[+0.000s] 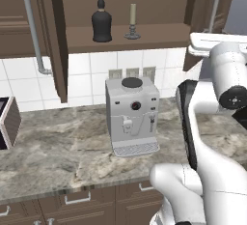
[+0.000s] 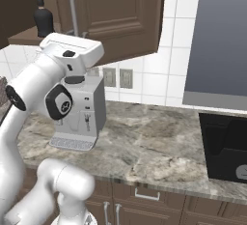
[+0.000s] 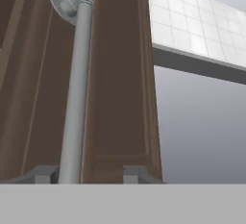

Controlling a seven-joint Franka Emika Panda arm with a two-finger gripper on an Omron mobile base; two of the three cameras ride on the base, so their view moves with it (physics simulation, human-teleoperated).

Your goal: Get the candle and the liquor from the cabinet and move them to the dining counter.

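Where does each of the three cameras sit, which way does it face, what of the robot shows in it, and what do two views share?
Left base view: behind the arm to its left, facing the open cabinet with the liquor and the candle above a coffee machine; the white arm rises at lower right.
Right base view: behind the arm to its right, facing the marble worktop; the arm rises at lower left.
Hand view: on the hand, facing the cabinet door's bar handle; the gripper fingertips straddle it.
Shared: both base views show the coffee machine and the liquor.

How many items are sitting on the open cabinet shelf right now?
2: the liquor bottle on the left of the shelf and the candle just right of it. The open doors could hide more at the sides.
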